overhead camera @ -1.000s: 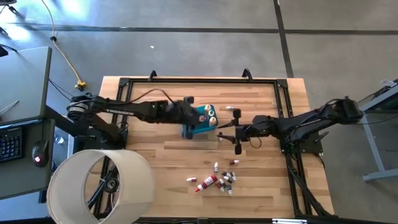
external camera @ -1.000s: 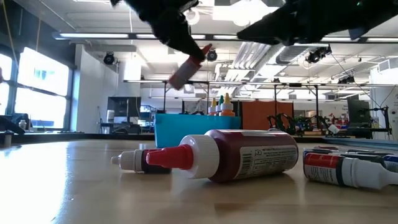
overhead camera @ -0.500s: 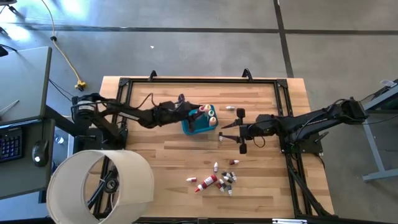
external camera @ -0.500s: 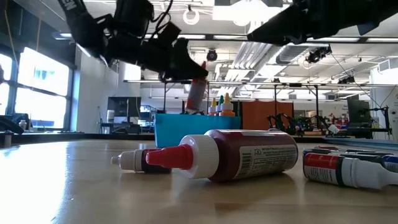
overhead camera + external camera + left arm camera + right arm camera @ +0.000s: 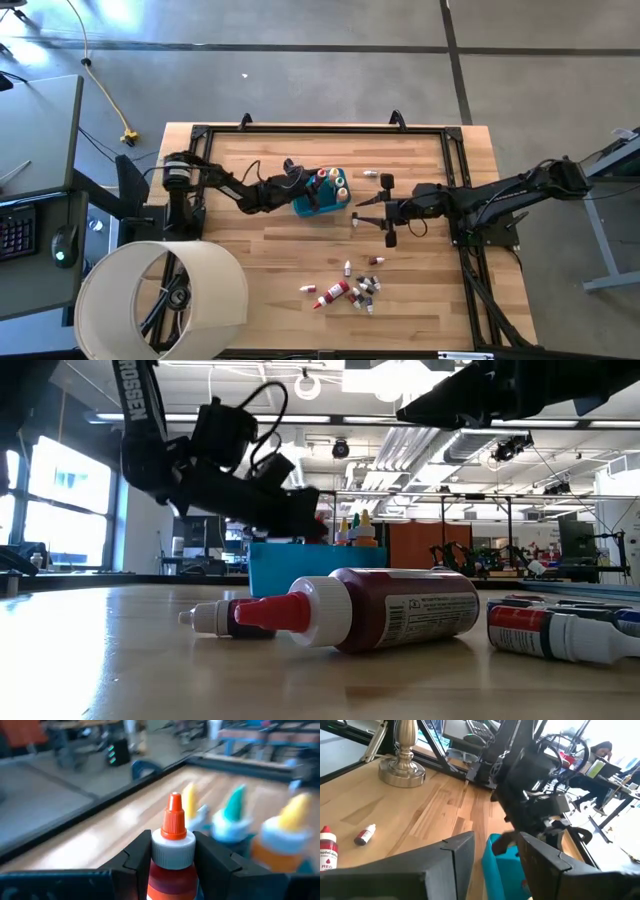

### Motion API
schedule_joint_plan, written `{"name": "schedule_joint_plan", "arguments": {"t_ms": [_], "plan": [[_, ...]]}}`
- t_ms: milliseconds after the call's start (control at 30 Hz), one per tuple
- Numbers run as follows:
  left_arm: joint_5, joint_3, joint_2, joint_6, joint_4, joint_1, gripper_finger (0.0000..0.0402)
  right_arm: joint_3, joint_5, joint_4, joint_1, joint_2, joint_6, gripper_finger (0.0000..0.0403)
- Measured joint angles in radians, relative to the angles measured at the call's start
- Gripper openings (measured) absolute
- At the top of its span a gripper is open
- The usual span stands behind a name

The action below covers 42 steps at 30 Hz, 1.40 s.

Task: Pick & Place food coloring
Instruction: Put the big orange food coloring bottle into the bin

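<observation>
Presently, a light, stiff red bottle (image 5: 172, 851) is clamped below its cap by the left gripper (image 5: 172, 857) over the blue tub (image 5: 318, 203), centre frame; the right gripper (image 5: 384, 213) is held open alongside.

Over the last second the left gripper (image 5: 297, 185), clamped on a red squeeze bottle with a white collar and orange tip (image 5: 173, 850), has dropped from above the table into the blue plastic tub (image 5: 322, 207) beside the bottles standing there.

My left gripper (image 5: 172, 857) hides the red-capped squeeze bottle's (image 5: 172, 845) lower body; the bottles behind it are blurred
</observation>
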Motion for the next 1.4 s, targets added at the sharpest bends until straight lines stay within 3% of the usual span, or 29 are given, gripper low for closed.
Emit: {"name": "schedule_joint_plan", "arguments": {"t_ms": [333,733,1067,1400], "plan": [[-0.037,0.002,0.034,-0.023,0.015,0.0,0.012,0.0,0.018,0.0,0.0,0.0,-0.006,0.0145],[-0.038,0.003,0.035,-0.025,0.016,0.0,0.012,0.0,0.142,0.013,0.0,0.0,-0.007,0.0145],[-0.05,0.01,0.04,-0.032,0.081,0.0,0.012,0.0,0.145,-0.006,0.0,0.0,-0.049,0.0145],[-0.05,0.022,0.037,-0.032,0.0,0.0,0.012,0.0,0.142,-0.027,0.0,0.0,-0.052,0.0145]]}}
